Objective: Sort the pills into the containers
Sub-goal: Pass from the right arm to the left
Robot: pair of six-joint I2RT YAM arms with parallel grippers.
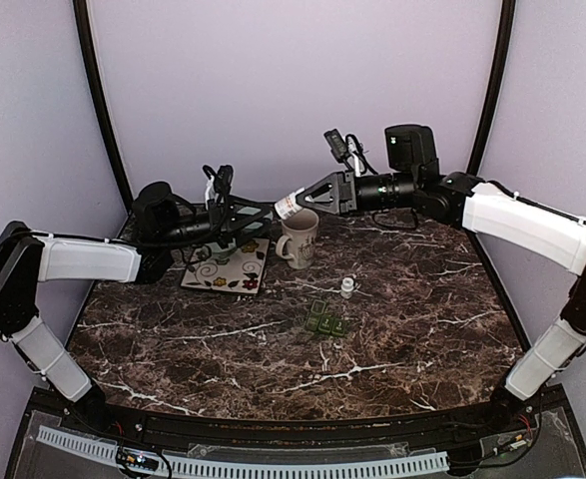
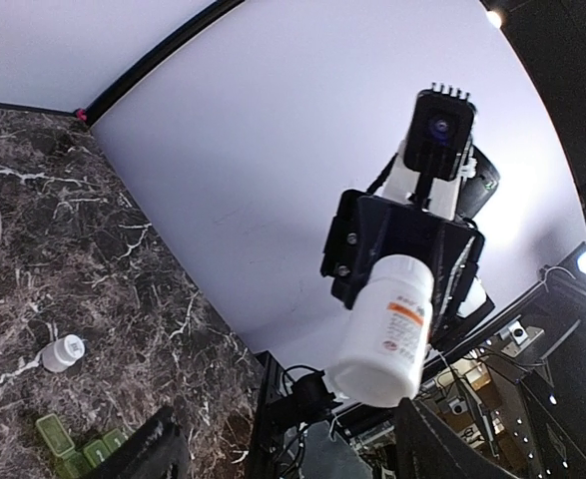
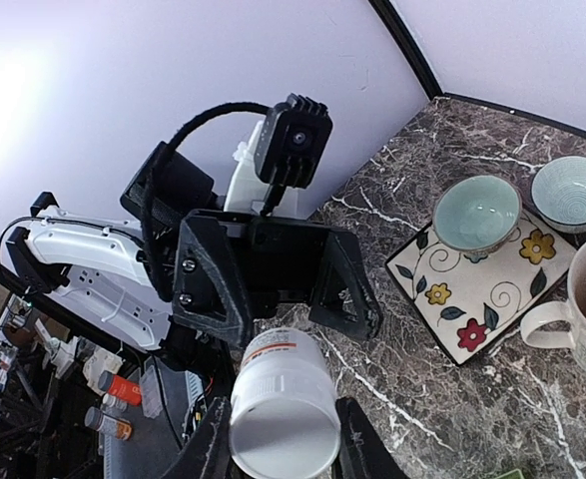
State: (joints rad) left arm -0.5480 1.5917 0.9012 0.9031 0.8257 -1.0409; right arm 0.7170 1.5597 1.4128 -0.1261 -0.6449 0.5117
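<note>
**Top external view: pill bottle held aloft between 2 facing claws**

The right claw point(image 1: 298, 200) reaches in from the right and is clamped on a white pill bottle point(image 1: 288, 205) with an orange label. The bottle is held in the air above the far edge of the bench point(image 1: 422, 339), tilted, and appears just beside the rim of a cream mug point(image 1: 299, 238). In the right wrist view, the claw's 2 fingers point(image 3: 209, 449) press against opposite sides of the bottle.

The left claw point(image 1: 263, 212) faces it from the left, just short of the bottle. Its jaws are spread wide with nothing between them.

A flowered tile point(image 1: 228, 269) lies toward the far-left corner and carries 1 pale green bowl point(image 3: 477, 212). A 2nd, ribbed bowl point(image 3: 570, 193) stands just beside the tile.

A small white bottle point(image 1: 347, 287) stands near the middle of the bench. The green pill organiser point(image 1: 322, 324) lies close by, toward the near edge. Whether the organiser's compartments hold pills is too small to tell.
</note>
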